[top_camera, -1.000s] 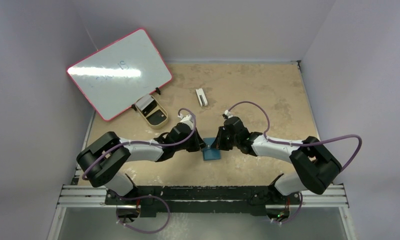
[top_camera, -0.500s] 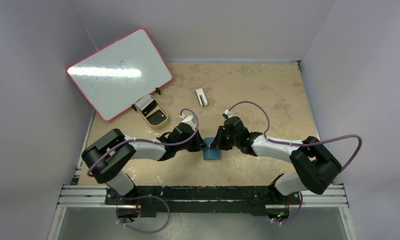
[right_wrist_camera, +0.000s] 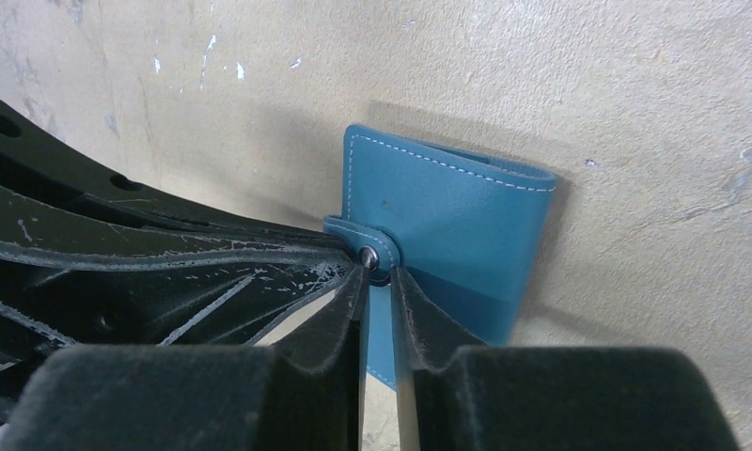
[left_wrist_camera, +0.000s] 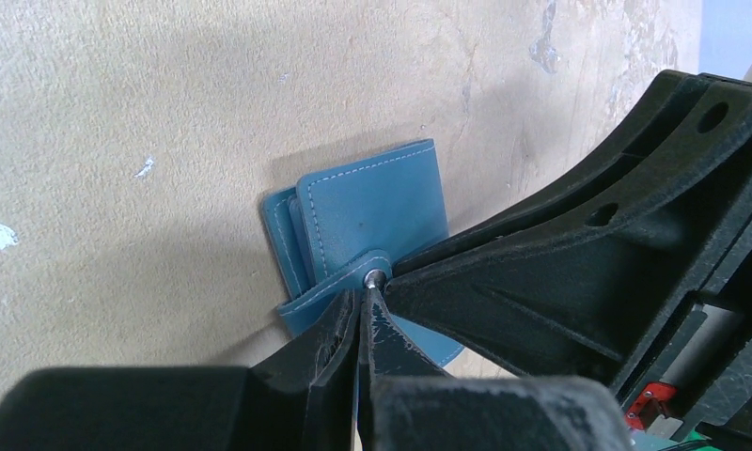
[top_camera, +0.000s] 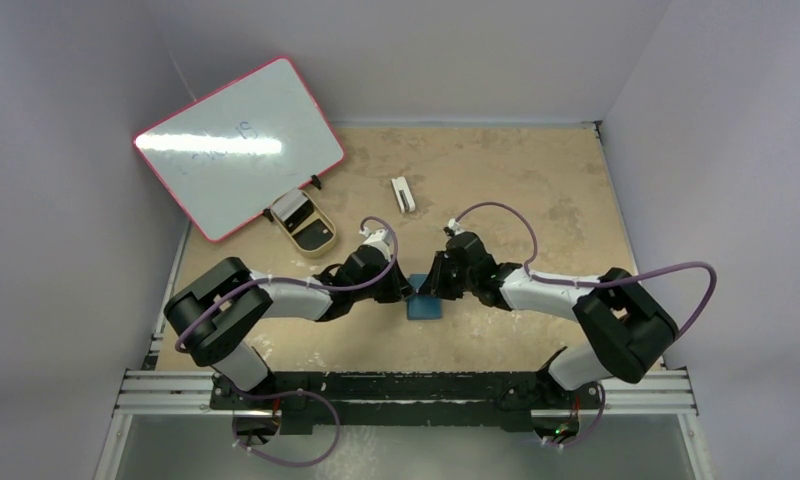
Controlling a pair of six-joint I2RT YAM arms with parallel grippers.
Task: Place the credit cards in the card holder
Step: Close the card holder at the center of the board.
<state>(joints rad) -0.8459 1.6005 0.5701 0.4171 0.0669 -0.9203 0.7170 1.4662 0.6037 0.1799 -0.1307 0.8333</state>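
Stitched teal leather card holder (right_wrist_camera: 457,207); left tool (left_wrist_camera: 364,293) closed, right tool (right_wrist_camera: 377,274) barely ajar.

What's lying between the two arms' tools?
The teal card holder, folded; the overhead view shows it between the left tool and right tool.

Right hand (right_wrist_camera: 377,278) now a crack open at the card holder (right_wrist_camera: 447,216), its elbow (top_camera: 619,336) slightly further left.
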